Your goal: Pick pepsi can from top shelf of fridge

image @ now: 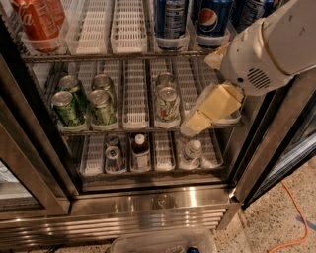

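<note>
Several dark blue pepsi cans stand at the right of the top shelf (98, 57): one shows its globe logo (213, 21), another (170, 20) shows white label text, and a third (249, 12) is partly hidden by my arm. My white arm (269, 47) reaches in from the upper right. My gripper (196, 122), with pale yellow pads, hangs below the top shelf in front of the right lanes of the middle rack. It is below the logo can and holds nothing that I can see.
A red Coca-Cola can (37, 22) stands at the top shelf's left, next to empty white lane trays (128, 24). Green cans (101, 104) stand in the middle rack; small bottles (140, 150) stand on the lowest. The fridge's door frame (269, 148) is at right, its steel base grille (123, 222) below. An orange cable (296, 217) lies on the floor.
</note>
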